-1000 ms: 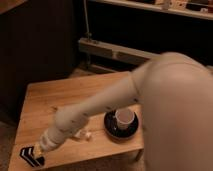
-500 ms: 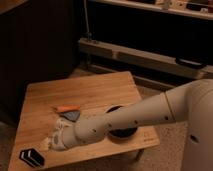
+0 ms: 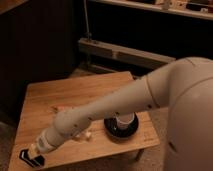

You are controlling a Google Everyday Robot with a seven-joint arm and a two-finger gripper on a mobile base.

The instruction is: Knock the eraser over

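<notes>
While the closed, empty pincer [image 3: 31, 151] was held above the eraser [image 3: 31, 158] at the counter [image 3: 75, 95] corner, toppling was judged unfinished.

One light wooden rectangular worktop [image 3: 75, 95], filling the left and centre of the frame.

One small black rectangular eraser with thin white edge stripes [image 3: 31, 158], at the lower left corner of the worktop.

One round black saucer [image 3: 121, 129], at the lower centre of the frame, carrying one white cup [image 3: 125, 120].

One thin orange item [image 3: 57, 108], left of centre; its kind cannot be made out.

One small pale item [image 3: 86, 135], just left of the saucer, partly hidden under the arm.

One cream-white robot arm [image 3: 125, 102], reaching from the right edge to the lower left, with one end effector [image 3: 34, 150], closed, at the eraser.
</notes>
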